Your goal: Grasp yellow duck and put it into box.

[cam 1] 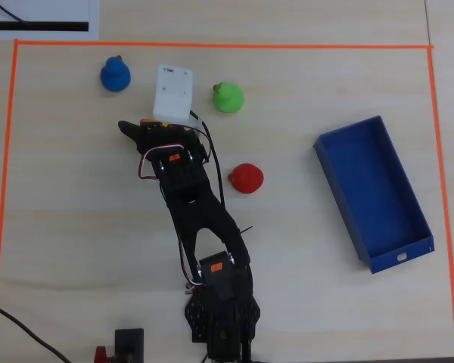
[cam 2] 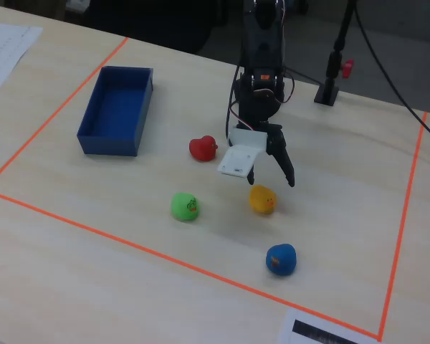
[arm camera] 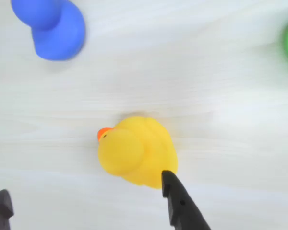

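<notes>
The yellow duck (arm camera: 137,151) sits on the table, its orange beak to the left in the wrist view. My gripper (arm camera: 86,203) is open just above and short of it; the right fingertip (arm camera: 175,191) overlaps the duck's lower right edge, and the left finger is far off to the left. In the fixed view the duck (cam 2: 261,199) lies just below the open gripper (cam 2: 270,179). In the overhead view the gripper (cam 1: 155,125) and its white camera block hide the duck. The dark-blue box (cam 1: 374,189) stands empty at the right, apart from the arm; it also shows in the fixed view (cam 2: 107,143).
A blue duck (cam 1: 115,74), a green duck (cam 1: 228,97) and a red duck (cam 1: 247,178) sit around the gripper. Orange tape (cam 1: 212,45) frames the work area. A black stand (cam 2: 330,89) with cables is beside the arm's base.
</notes>
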{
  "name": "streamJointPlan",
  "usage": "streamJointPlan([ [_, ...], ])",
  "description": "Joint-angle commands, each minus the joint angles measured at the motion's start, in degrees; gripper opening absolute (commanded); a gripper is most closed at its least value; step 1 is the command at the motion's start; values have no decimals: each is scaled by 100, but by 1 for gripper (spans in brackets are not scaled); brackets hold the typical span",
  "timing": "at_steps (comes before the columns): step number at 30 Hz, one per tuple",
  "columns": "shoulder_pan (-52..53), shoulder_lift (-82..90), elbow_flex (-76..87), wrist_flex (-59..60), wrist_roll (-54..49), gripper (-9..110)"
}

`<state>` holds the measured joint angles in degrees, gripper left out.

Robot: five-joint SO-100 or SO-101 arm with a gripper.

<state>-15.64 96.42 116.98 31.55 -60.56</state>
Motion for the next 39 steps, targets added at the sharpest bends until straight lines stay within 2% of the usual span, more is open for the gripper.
streamJointPlan([
  [1,44,0,-53,-229,9,41],
  [30,-105,-703,501,-1468,264,38],
  [32,-88,-729,519,-1547,308,28],
  [35,-62,-712,598,-1740,369,2],
  [39,-9,-694,589,-1758,378,0],
])
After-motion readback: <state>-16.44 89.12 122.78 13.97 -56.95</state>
